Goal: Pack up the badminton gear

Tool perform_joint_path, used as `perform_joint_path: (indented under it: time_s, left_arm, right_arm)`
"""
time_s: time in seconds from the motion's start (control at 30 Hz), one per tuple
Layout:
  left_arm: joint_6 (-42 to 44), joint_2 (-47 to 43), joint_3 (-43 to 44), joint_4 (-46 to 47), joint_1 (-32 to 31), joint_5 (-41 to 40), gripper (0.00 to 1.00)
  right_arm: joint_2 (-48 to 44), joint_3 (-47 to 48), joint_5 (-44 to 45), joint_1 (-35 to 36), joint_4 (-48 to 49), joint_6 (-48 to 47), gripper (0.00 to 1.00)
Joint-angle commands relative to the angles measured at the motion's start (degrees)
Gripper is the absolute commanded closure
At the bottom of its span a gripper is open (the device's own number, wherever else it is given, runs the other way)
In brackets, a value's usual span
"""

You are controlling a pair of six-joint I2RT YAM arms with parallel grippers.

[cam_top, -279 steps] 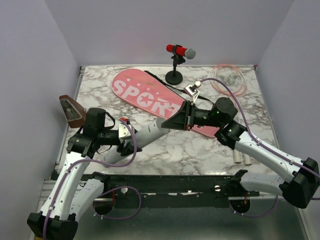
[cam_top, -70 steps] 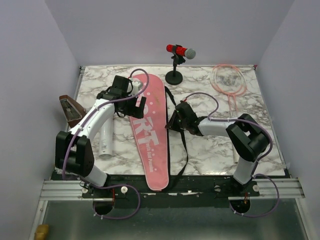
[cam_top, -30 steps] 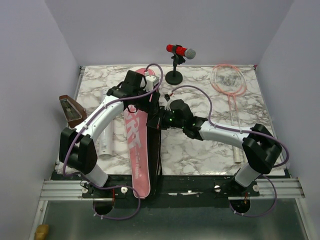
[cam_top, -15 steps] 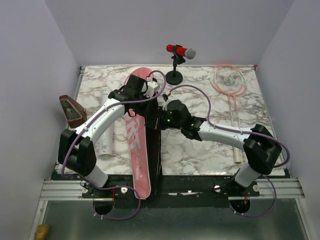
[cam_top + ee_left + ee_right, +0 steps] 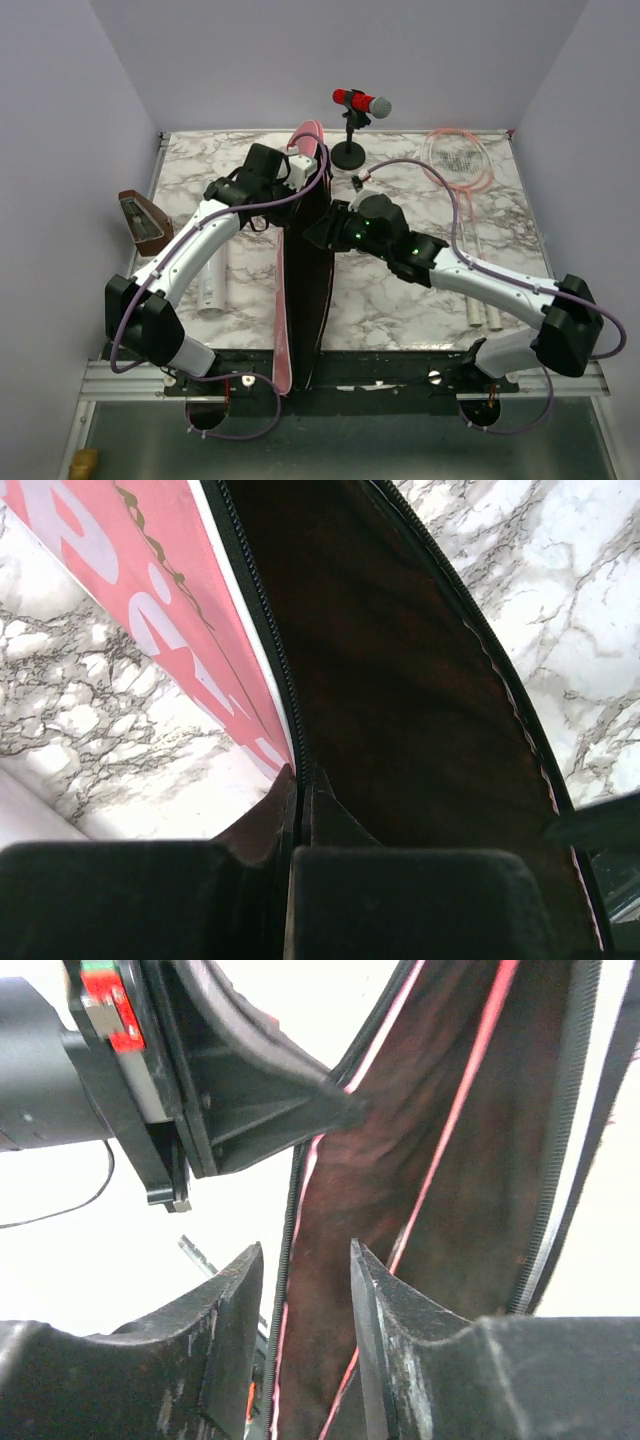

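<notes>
The pink bag point(image 5: 305, 290) lies open down the middle of the table point(image 5: 400, 300), left rim clamped in the left gripper point(image 5: 298, 790); the jaws of the right gripper point(image 5: 305, 1250) stand parted beside the right rim — gripping nothing. Unheld, that side could sag shut.

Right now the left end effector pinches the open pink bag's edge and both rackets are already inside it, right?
No. The left end effector does pinch the pink bag at its edge, but the rackets are not inside: the top external view shows them lying on the table at its far right.
</notes>
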Motion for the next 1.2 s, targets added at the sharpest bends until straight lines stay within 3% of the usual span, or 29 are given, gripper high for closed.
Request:
perform_joint_path:
  time_s: [0.0,0.23,0.6,0.73,0.9,0.97,1.17]
  left_arm:
    - [-0.1,-3.6,1.6,-1.3,0.0,0.6,1.0]
    - [-0.5,-5.0,0.5,-1.5,0.0,1.7,1.0]
    - [1.2,-8.4,-1.9,-1.8,0.0,7.3,1.0]
    - [1.2,-9.2,-2.5,-1.0,0.4,9.2,1.0]
    - [1.3,-9.2,-2.8,-0.6,2.5,12.1,1.0]
    - [1.8,-8.8,-2.8,-0.4,3.9,12.3,1.0]
    - [3.0,-7.2,-2.4,0.3,8.1,9.6,1.0]
  right_arm:
    - [-4.9,1.5,13.0,0.3,-11.0,-2.6,0.49]
    - [0.1,4.9,18.9,0.3,-18.9,-3.4,0.41]
    - [4.4,4.9,21.9,0.2,-15.9,-5.9,0.41]
    - [6.1,3.4,16.9,0.1,-10.6,-5.5,0.49]
    - [6.7,3.5,17.6,0.1,-11.5,-4.5,0.81]
    - [4.8,3.4,19.4,0.2,-13.0,-4.7,0.89]
    - [-0.7,2.0,22.8,0.1,-16.4,-5.7,0.91]
